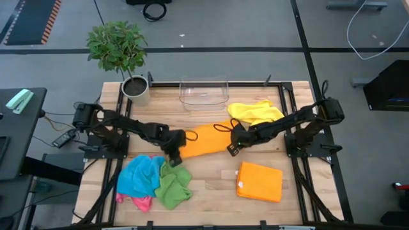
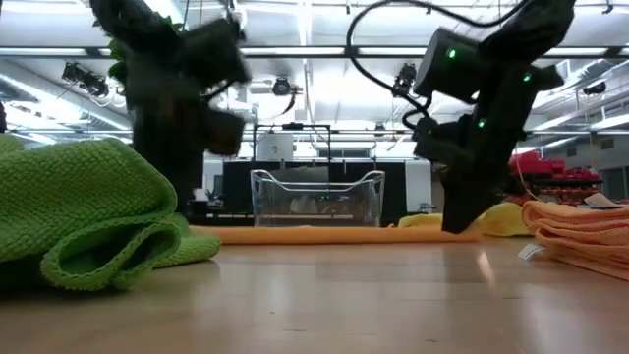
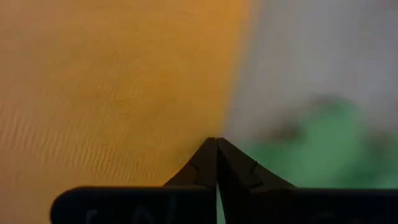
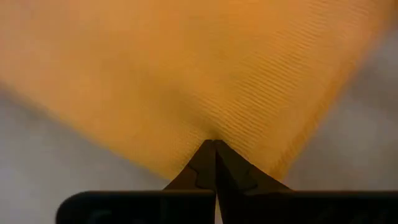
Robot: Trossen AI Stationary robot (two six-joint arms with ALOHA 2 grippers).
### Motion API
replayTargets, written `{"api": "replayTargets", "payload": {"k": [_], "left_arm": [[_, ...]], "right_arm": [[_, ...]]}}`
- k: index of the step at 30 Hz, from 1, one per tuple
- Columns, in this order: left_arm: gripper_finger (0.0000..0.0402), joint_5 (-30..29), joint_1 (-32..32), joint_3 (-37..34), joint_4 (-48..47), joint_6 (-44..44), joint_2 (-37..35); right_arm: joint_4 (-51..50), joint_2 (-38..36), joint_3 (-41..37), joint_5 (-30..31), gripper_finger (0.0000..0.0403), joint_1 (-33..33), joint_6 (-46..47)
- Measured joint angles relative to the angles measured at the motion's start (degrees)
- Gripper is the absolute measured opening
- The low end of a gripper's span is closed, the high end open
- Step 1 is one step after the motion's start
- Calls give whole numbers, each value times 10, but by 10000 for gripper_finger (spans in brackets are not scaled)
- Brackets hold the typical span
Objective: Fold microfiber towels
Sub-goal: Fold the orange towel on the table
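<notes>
An orange towel [image 1: 204, 140] lies spread in the middle of the table; in the low view it shows as a flat strip [image 2: 314, 234]. My left gripper [image 1: 174, 155] is shut at its near left corner. My right gripper [image 1: 232, 149] is shut at its near right corner. A folded orange towel [image 1: 260, 181] lies near the front right. A yellow towel [image 1: 255, 112] lies crumpled at the back right. Blue [image 1: 140, 176], green [image 1: 174, 186] and pink [image 1: 142, 203] towels lie heaped at the front left. My left gripper pinches the orange towel's left edge [image 3: 208, 134] between its two shut fingers, by the near left corner, slanting down from the table's left. One layer or several, I cannot tell. The rest of the towel lies on the table. My right gripper pinches the orange towel by its near right corner [image 4: 214, 134] between its two shut fingers, slanting down from the table's right. One layer or several, I cannot tell. The towel spreads away from the fingertips and lies low on the table.
A clear plastic bin [image 1: 204, 91] stands at the back middle, and a potted plant [image 1: 131, 70] at the back left corner. The green towel [image 2: 88, 226] lies close beside my left gripper. Bare wood [image 1: 214, 185] shows between the heap and the folded towel.
</notes>
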Motion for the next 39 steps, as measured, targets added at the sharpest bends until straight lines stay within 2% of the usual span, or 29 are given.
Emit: {"api": "replayTargets", "payload": {"k": [2, 4, 6, 8, 10, 12, 18, 22, 26, 29, 33, 36, 39], "left_arm": [[20, 50, -10, 34, 7, 19, -10], [18, 50, -13, 70, -17, 43, -27], [9, -2, -8, 112, -39, 79, -39], [7, -81, 3, 154, -85, 108, -56], [10, -151, 18, 183, -124, 144, -61], [10, -172, 33, 184, -182, 162, -56], [8, -165, 50, 69, -124, 154, -32], [5, -133, 49, -5, -56, 116, -30], [7, -119, 39, -40, -17, 74, -28], [5, -112, 22, -46, 22, 39, -21], [7, -111, -9, -34, 104, -19, 5], [6, -101, -38, 1, 144, -47, 44], [4, -70, -58, 52, 132, -38, 78]], "right_arm": [[-21, -16, -2, 25, 3, -24, -36], [-32, -44, 9, 42, 3, -46, -71], [-37, -79, 28, 44, 2, -58, -104], [-66, -110, 42, 40, 2, -57, -107], [-80, -134, 50, 33, 2, -39, -69], [-61, -141, 46, 30, 2, -10, -10], [42, -19, 41, 59, 2, 79, 132], [71, 65, 66, 98, 2, 97, 200], [68, 109, 71, 106, 2, 94, 219], [58, 110, 68, 81, 1, 80, 207], [-6, 68, 65, 62, 1, 45, 146], [-88, 20, 62, 63, 1, 2, 108], [-138, -38, 63, 62, 1, -32, 69]]}}
